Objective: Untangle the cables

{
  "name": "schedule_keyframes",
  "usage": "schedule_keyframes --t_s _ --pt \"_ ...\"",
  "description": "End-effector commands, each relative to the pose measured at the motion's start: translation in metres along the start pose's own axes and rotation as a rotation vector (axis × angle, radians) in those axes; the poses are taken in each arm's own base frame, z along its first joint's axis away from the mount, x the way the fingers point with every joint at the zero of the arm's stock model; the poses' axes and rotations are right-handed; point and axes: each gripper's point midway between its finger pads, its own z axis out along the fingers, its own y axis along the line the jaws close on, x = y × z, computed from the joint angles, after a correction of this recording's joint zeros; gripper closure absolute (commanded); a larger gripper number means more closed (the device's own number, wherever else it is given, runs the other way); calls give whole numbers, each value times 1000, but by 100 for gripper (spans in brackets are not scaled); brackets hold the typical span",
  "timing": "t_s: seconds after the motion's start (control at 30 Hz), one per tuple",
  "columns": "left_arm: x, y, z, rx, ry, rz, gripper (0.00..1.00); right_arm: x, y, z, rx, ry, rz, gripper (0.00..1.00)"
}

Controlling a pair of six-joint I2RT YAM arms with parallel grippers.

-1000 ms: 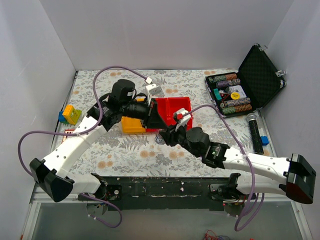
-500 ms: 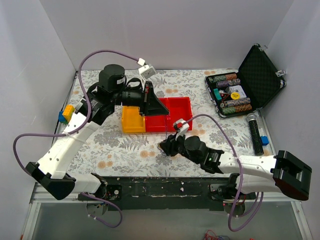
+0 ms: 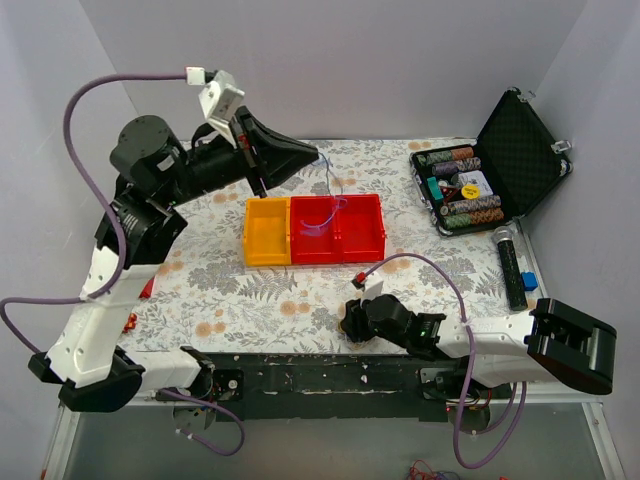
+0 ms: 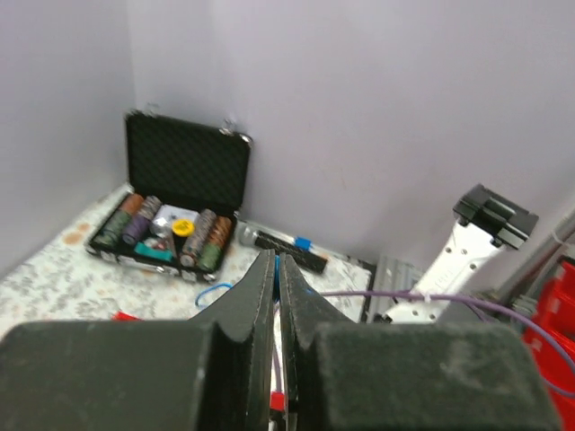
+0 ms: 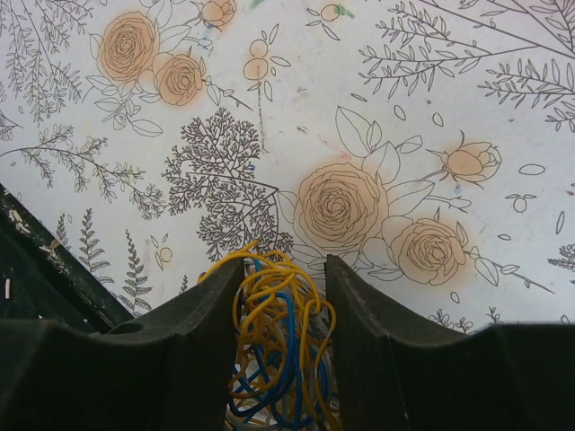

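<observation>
My right gripper is low over the floral table near its front edge. In the right wrist view its fingers close on a clump of thin yellow, blue and whitish cables. My left gripper is raised high at the back of the table. Its jaws are pressed together in the left wrist view, with a thin blue strand pinched at the tip. In the top view a thin bluish wire hangs from that tip down into the red bin.
A yellow bin adjoins the red bin. An open black case of poker chips stands at the back right, with a black cylinder beside it. White walls enclose the table on three sides.
My left arm has lifted up and back to the left, drawing a thin wire out. My right gripper has moved toward the table's front edge with the clump.
</observation>
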Motion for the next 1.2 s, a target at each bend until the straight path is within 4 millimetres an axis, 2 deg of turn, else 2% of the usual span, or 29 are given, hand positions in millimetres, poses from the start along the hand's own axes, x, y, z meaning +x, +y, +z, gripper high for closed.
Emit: schedule_keyframes --t_s 0.0,0.07,0.13,0.2,0.27,0.4,0.47,0.57,0.67,1.0,1.17 --pt "-57 14 -21 -181 -197 116 100 15 -8 -1 35 34 15 51" --pt "-85 26 -32 -294 -296 155 100 22 -11 -1 41 55 18 51" --pt "-103 30 -38 -344 -338 200 100 28 -14 -1 48 69 22 51" --pt "-108 31 -43 -366 -349 233 100 28 -13 -1 46 69 24 51" --pt "-102 40 -50 -418 -352 229 100 22 -11 -2 42 54 25 51" --pt "-45 81 -51 -557 -247 190 100 7 -6 -5 32 18 18 52" --pt "-15 106 -59 -662 -209 192 100 0 -3 -6 28 5 11 52" --pt "29 132 -68 -750 -139 221 100 -8 2 -8 14 -13 6 53" --pt "56 152 -74 -793 -104 228 100 -13 5 -11 4 -26 9 54" --pt "107 205 -85 -826 2 177 100 -13 -4 -17 35 -35 16 56" --pt "148 219 -79 -783 98 133 100 -16 -4 -18 45 -42 15 56"
